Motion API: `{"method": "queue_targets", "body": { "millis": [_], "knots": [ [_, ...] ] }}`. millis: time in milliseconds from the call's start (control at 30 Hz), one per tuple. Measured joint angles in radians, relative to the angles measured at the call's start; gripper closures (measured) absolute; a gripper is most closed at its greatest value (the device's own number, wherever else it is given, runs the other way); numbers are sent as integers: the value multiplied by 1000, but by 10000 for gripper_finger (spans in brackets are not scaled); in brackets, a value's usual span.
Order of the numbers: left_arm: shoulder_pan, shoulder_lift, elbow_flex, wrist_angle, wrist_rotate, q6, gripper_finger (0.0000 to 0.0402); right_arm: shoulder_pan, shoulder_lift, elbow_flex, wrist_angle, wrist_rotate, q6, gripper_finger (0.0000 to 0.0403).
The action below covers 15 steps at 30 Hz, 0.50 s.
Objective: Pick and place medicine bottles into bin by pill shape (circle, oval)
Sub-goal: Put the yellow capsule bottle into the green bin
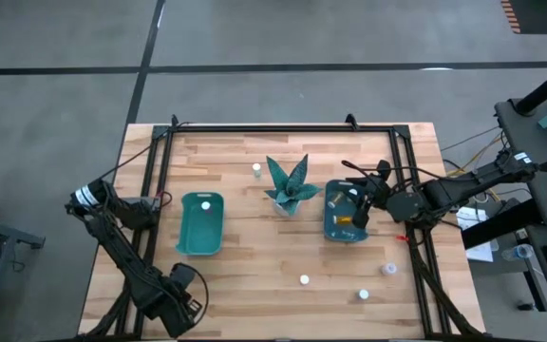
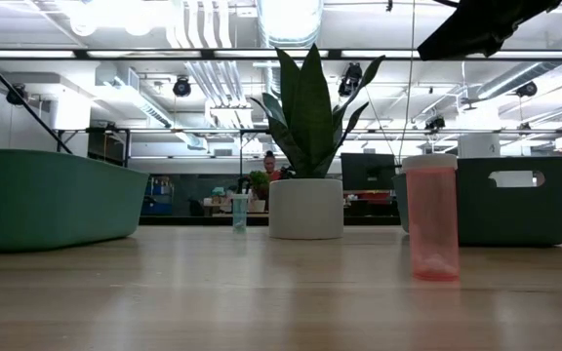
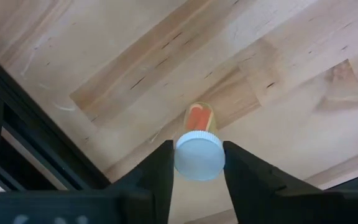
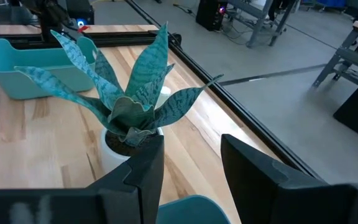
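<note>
Left gripper [image 3: 197,165] at near-left table corner, fingers pinching capped bottle [image 3: 199,149] by its cap, ready for carrying to bin [image 1: 200,224]. Right gripper [image 4: 191,168] spread, empty, above right bin [image 1: 342,217], apparently after drop.

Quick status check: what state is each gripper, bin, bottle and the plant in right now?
Left gripper: shut on a bottle.
Right gripper: open, empty, over the right bin.
Right bin: holds bottles.
Left bin: one white cap inside.
Loose bottles: upright on table.
Plant: upright.
</note>
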Motion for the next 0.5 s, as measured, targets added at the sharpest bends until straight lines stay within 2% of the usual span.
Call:
{"method": "queue_targets", "body": {
  "millis": [100, 267, 400, 500],
  "knots": [
    [2, -3, 0, 0, 0, 0, 311, 0, 0, 0, 0, 0, 0, 252],
    [43, -23, 31, 3, 23, 9, 307, 0, 0, 0, 0, 0, 0, 252],
    [141, -29, 114, 38, 39, 185, 306, 0, 0, 0, 0, 1, 0, 252],
    [223, -31, 191, 50, 9, 359, 306, 0, 0, 0, 0, 1, 0, 252]
  ]
}}
